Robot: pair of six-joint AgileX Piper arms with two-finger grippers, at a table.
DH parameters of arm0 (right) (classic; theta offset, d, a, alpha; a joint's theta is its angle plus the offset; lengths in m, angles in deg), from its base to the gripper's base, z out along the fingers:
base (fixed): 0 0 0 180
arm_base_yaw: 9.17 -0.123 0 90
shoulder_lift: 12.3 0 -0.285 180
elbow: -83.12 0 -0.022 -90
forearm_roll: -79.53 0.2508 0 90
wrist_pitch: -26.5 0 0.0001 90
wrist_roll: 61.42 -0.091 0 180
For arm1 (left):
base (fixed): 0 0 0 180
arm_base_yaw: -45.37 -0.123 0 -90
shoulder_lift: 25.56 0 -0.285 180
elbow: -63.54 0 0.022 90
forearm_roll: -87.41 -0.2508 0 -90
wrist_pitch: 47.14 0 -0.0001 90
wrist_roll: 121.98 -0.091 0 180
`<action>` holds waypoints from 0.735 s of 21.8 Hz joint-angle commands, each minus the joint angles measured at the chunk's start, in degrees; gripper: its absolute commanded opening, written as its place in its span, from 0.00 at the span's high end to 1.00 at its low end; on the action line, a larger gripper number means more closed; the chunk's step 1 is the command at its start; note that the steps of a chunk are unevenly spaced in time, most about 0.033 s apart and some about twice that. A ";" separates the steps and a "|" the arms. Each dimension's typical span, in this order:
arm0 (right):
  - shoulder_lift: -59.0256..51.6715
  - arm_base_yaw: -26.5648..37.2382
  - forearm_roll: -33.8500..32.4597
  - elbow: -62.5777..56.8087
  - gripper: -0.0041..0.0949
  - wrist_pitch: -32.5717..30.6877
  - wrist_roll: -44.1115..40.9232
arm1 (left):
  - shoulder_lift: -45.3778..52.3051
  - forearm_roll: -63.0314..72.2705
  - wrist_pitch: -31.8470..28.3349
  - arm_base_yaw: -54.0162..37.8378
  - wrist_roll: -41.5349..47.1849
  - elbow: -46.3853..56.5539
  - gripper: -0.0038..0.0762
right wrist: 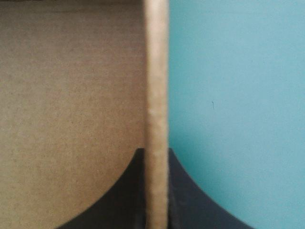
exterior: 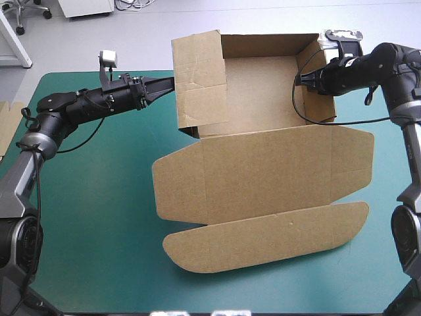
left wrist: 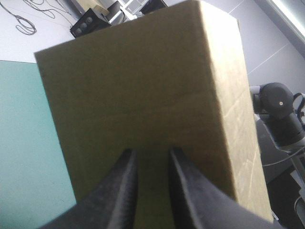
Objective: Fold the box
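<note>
1. Sitting toward the far edge of the teal-green bench point(exterior: 99, 197), the brown box point(exterior: 263, 85) is an open tray with walls raised.
2. The lid point(exterior: 263, 171) sticks out above the bench on the near side, with a rounded front flap point(exterior: 263, 240) nearest the robot.
3. The left pincer point(exterior: 170, 81) points at the tray's left wall point(exterior: 200, 79). In the left wrist view the black fingers point(left wrist: 126, 191) stand a little apart, tips at that wall's outer face point(left wrist: 143, 86), with no sheet edge seen between them.
4. The right pincer point(exterior: 304, 78) is clamped on the right wall point(exterior: 319, 105). In the right wrist view that wall point(right wrist: 156, 71) runs edge-on between the nearly closed fingers point(right wrist: 186, 191), tray inside on one side and bench on the other.
5. More brown board point(exterior: 8, 115) shows at the bench's left edge.
</note>
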 commanded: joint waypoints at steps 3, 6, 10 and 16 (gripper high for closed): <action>-2.90 -0.02 2.40 1.76 0.98 3.47 -0.82 | 2.66 6.63 4.48 0.91 0.49 -1.99 0.74; -2.90 -0.02 1.73 1.76 0.98 3.75 -0.91 | 2.66 7.83 6.32 0.91 0.92 -1.99 0.74; -2.90 -0.02 0.81 1.76 0.98 4.40 -2.10 | 2.92 4.88 6.43 1.14 2.79 -1.99 0.74; -2.90 -0.02 -0.06 1.76 0.98 4.66 -2.90 | 3.76 3.45 6.33 4.53 3.17 -5.93 0.74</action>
